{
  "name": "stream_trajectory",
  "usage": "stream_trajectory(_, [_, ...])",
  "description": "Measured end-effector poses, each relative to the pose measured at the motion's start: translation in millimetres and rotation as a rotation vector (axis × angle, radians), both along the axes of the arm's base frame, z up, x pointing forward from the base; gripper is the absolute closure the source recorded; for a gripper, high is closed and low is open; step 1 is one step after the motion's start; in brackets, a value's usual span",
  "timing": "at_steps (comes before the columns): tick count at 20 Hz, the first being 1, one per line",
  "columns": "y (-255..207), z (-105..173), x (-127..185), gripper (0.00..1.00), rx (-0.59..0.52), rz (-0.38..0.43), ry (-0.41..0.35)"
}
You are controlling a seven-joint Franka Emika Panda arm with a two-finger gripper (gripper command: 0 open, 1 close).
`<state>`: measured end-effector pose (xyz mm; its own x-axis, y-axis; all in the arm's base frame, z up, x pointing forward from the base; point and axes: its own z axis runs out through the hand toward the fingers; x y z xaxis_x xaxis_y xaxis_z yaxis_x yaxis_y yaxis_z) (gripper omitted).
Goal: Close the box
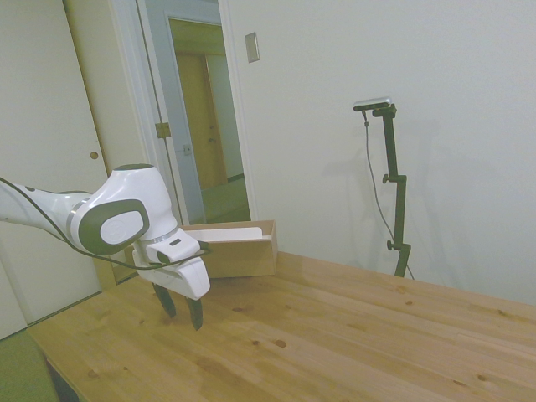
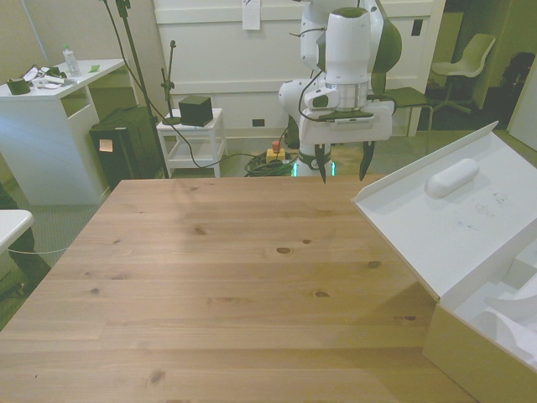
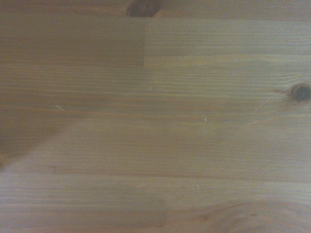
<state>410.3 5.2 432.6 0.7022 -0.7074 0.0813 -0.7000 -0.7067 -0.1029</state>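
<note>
While I held arm above bare counter [image 2: 218, 252], gripper [image 2: 342, 164] hung with jaws parted, empty. Box [image 2: 470, 336] sat well apart at counter's edge, toward front view's right; lid [image 2: 445, 222] raised, pale underside facing up, hinge away from jaws.

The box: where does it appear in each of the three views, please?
Side view: the box sits behind the hand, at the table's far edge.
Front view: at the front view's right edge, lid raised.
Wrist view: not in it; only wood.
Shared landmark: the hand, fingers apart.
</note>
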Motion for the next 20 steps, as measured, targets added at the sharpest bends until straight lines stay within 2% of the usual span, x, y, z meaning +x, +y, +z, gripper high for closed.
stream_trajectory(5, [0.1, 2.8, 0.5, 0.00, 0.007, 0.010, 0.006])
stream_trajectory(11, [7.5, 39.9, 18.7, 0.00, 0.024, 0.057, -0.031])
stream_trajectory(14, [12.9, 57.3, 46.3, 0.00, 0.020, 0.080, -0.057])
stream_trajectory(20, [38.2, 78.3, 123.6, 0.00, -0.032, 0.163, -0.092])
